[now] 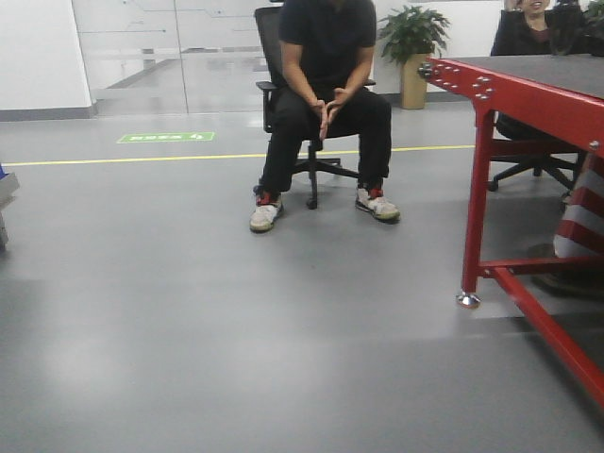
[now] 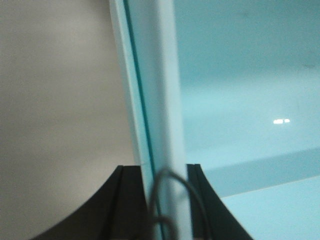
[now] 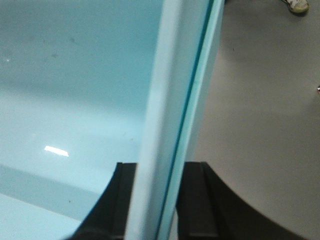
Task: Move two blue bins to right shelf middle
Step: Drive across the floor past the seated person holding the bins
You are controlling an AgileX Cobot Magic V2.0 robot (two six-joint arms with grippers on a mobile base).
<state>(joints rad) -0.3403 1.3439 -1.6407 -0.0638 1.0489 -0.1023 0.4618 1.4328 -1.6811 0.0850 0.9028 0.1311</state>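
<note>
Both the left gripper (image 2: 162,200) and right gripper (image 3: 159,200) clamp a side wall of the seemingly nested bins (image 2: 240,75), held between them; no shelf shows ahead, so carrying and placing remain.

The left gripper (image 2: 157,169) straddles the upright wall of the pale blue bin (image 2: 240,100). One dark finger (image 2: 120,205) is on the wall's outer, left side and the other is on its inner, right side. Both fingers sit tight against the wall. The close view is blurred, so the pads seem to press it rather than plainly do. A thin dark cable (image 2: 166,172) loops across the near base of this gripper, in front of the wall. The right gripper (image 3: 161,165) mirrors this pose on the bin's opposite wall: its left finger (image 3: 112,205) lies inside the bin and its right finger outside. Its jaws are narrowed to the wall's thickness.
</note>
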